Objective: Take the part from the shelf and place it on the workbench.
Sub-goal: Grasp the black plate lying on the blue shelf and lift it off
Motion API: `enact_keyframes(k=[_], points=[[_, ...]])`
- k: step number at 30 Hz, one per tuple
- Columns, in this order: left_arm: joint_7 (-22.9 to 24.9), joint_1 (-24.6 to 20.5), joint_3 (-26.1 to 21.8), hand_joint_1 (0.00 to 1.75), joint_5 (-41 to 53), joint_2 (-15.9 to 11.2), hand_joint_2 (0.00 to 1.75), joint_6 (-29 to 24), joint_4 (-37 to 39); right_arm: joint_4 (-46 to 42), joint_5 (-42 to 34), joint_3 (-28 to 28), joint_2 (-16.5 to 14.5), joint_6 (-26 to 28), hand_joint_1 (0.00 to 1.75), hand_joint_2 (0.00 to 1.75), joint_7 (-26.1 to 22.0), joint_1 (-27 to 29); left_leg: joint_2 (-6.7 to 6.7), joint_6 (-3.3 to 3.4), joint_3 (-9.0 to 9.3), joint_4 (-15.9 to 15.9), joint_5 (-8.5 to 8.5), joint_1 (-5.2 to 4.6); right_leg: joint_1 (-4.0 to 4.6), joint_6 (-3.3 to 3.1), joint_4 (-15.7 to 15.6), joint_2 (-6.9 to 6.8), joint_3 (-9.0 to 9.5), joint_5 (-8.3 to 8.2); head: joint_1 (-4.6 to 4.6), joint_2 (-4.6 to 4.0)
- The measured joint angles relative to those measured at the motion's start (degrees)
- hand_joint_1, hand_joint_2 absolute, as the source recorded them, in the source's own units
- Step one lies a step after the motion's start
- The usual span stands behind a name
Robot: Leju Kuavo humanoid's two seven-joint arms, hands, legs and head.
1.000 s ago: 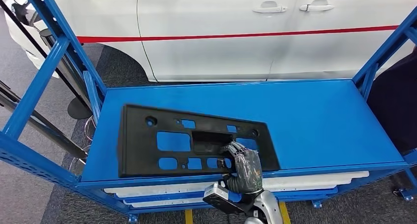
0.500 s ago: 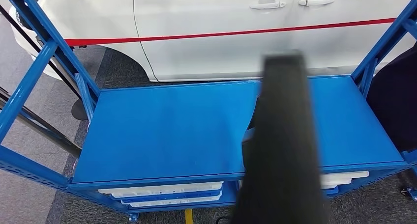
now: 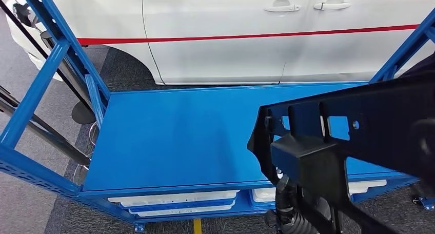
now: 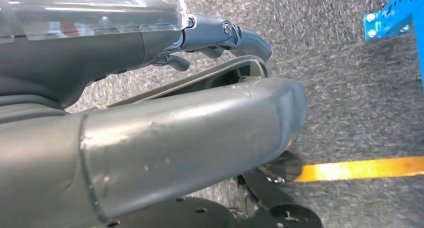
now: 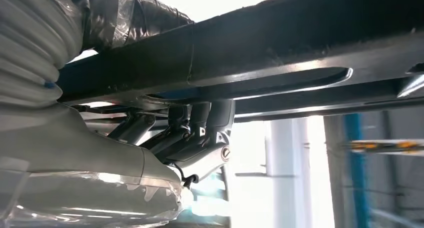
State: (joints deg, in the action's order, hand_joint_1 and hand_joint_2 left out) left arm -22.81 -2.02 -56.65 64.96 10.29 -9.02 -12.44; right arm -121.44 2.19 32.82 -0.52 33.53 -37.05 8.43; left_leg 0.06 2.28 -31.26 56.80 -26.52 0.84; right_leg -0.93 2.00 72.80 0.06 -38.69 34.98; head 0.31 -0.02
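One black plastic part (image 3: 359, 136), a flat panel with rectangular cutouts and a boxy block on its face, is up off the shelf (image 3: 179, 136) and hangs in the air close to the head camera, over the shelf's front right corner. It's tilted, the long edge rising toward the right, and it hides that end of the blue deck.

Right hand (image 5: 195, 138): in the right wrist view the dark fingers (image 5: 200, 119) reach up against the underside of the part (image 5: 300, 43), with the taped thumb side lying over its upper edge, so the panel is clamped between them. In the head view the hand itself is hidden behind the part; just the dark ribbed wrist section shows below it.

Left hand (image 4: 215, 35): seen in the left wrist view, fingers loosely curled and apart, nothing in them, hanging over grey carpet (image 4: 350, 88) with a yellow floor line (image 4: 360, 169) on it.

Shelf top deck is bare blue steel. White trays (image 3: 174, 200) sit on the level beneath it. Behind the shelf stands a white car (image 3: 231, 34) with a red stripe along its doors.
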Motion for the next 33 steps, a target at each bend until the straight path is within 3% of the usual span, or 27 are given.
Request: enact_keyframes(k=[1,2,5,7,10,12,14,15,16,17,20,21,22,26,29,33], points=[[0.19,0.0,-0.29,0.0,-0.11,0.08,0.0,-0.12,0.0,0.19,-1.11,-0.4,0.0,-1.04,1.75,1.75,0.38,0.6,-0.02,-0.03,0.01,0.04,-0.04,0.0,-0.1,0.15,1.08,-0.01,-0.63,-0.27,-0.01,0.0],[0.48,0.01,-0.56,0.0,-0.13,0.16,0.0,-0.26,0.0,0.48,-1.8,-0.92,-0.01,-2.48,1.75,1.75,0.63,1.2,-0.06,-0.1,0.06,0.12,-0.12,0.02,-0.22,0.23,-0.31,-0.02,-0.05,-1.72,0.01,-0.01],[1.15,0.02,-1.14,0.0,-0.01,0.34,0.0,-0.5,0.0,1.69,-1.92,-2.56,-0.1,-7.56,1.75,1.75,0.43,2.99,-0.23,-0.71,-0.1,0.93,-0.55,-0.09,-0.4,-0.03,-10.7,-0.01,4.73,-6.87,-0.01,0.01],[1.31,-0.04,-1.32,0.0,0.09,0.35,0.0,-0.4,0.0,2.58,-1.48,-3.29,-0.2,-9.86,1.75,1.75,0.16,4.08,-0.34,-1.29,-0.56,1.54,-0.66,-0.29,-0.19,-0.65,-13.19,0.08,5.56,-7.43,-0.03,0.01],[1.49,-0.05,-1.65,0.0,0.5,0.36,0.0,-0.3,0.0,3.84,-0.8,-4.36,-0.61,-12.8,1.75,1.75,-0.07,5.44,-0.35,-2.18,-0.91,2.14,-1.23,-0.12,-0.08,-1.92,-13.33,0.02,5.2,-7.88,-0.03,0.01],[1.67,-0.07,-1.89,0.0,0.89,0.35,0.0,-0.23,0.0,4.59,-0.14,-4.82,-1.02,-14.78,1.75,1.75,-0.17,5.96,-0.31,-2.66,-2.25,5.7,-4.31,0.03,-0.22,-2.79,-13.65,-0.16,4.89,-8.38,-0.04,0.01],[1.84,-0.07,-2.03,0.0,1.24,0.35,0.0,-0.15,0.0,5.4,0.45,-5.02,-1.33,-16.61,1.75,1.75,-0.15,6.27,-0.28,-2.96,-4.85,12.74,-8.68,0.07,-0.03,-3.28,-13.63,-0.3,4.28,-8.82,-0.05,0.0],[1.93,-0.07,-2.09,0.0,1.41,0.35,0.0,-0.08,0.0,5.96,0.88,-5.08,-1.45,-17.61,1.75,1.75,-0.08,6.36,-0.28,-3.02,-5.77,15.73,-10.04,0.08,0.11,-3.41,-13.58,-0.35,3.91,-9.07,-0.05,0.0],[1.99,-0.06,-2.12,0.0,1.6,0.35,0.0,-0.03,0.0,6.57,1.4,-5.12,-1.56,-18.59,1.75,1.75,0.0,6.42,-0.28,-2.95,-5.81,16.92,-10.35,0.07,0.26,-3.47,-13.52,-0.38,3.53,-9.33,-0.05,0.0],[2.03,-0.07,-2.14,0.0,1.78,0.35,0.0,0.03,0.0,7.18,1.99,-5.15,-1.69,-19.44,1.75,1.75,0.1,6.44,-0.28,-2.76,-4.75,15.86,-9.62,0.02,0.4,-3.48,-13.44,-0.37,3.18,-9.6,-0.05,0.0],[2.11,-0.33,-2.15,0.0,2.18,0.21,0.0,0.12,-0.02,8.67,3.54,-5.15,-2.21,-20.9,1.75,1.75,0.22,6.45,-0.25,-1.51,2.39,4.29,-5.56,-0.49,0.72,-3.2,-13.31,-0.39,2.56,-10.45,-0.03,0.0],[2.15,-0.44,-2.15,0.0,2.24,0.13,0.0,0.13,-0.03,8.99,3.84,-5.15,-2.37,-21.09,1.75,1.75,0.22,6.44,-0.22,-1.17,3.92,1.56,-4.92,-0.69,0.8,-3.02,-13.31,-0.41,2.52,-10.67,-0.02,-0.01],[2.18,-0.51,-2.15,0.0,2.25,0.05,0.0,0.14,-0.04,9.22,4.02,-5.15,-2.48,-21.2,1.75,1.75,0.22,6.43,-0.19,-0.96,4.59,0.23,-4.76,-0.84,0.84,-2.88,-13.3,-0.45,2.53,-10.81,-0.01,-0.01],[2.19,-0.54,-2.15,0.0,2.25,0.03,0.0,0.15,-0.04,9.36,4.1,-5.14,-2.51,-21.24,1.75,1.75,0.22,6.43,-0.17,-0.95,4.54,0.1,-4.61,-0.91,0.89,-2.76,-13.31,-0.45,2.54,-10.87,-0.01,0.0],[2.21,-0.53,-2.15,0.0,2.28,0.07,0.0,0.18,-0.04,10.01,4.35,-5.11,-2.67,-21.44,1.75,1.75,0.22,6.4,-0.22,-0.56,4.25,-0.04,-3.95,-1.16,0.59,-1.98,-13.56,-0.55,2.5,-11.55,-0.03,0.02],[2.32,-0.51,-2.17,0.0,2.29,0.16,0.0,0.22,-0.02,11.78,4.58,-5.13,-2.8,-21.53,1.75,1.75,0.21,6.47,0.52,0.59,-0.02,-0.58,0.52,-0.69,0.0,-0.17,0.61,-0.17,-0.96,-0.19,-0.02,0.0]])
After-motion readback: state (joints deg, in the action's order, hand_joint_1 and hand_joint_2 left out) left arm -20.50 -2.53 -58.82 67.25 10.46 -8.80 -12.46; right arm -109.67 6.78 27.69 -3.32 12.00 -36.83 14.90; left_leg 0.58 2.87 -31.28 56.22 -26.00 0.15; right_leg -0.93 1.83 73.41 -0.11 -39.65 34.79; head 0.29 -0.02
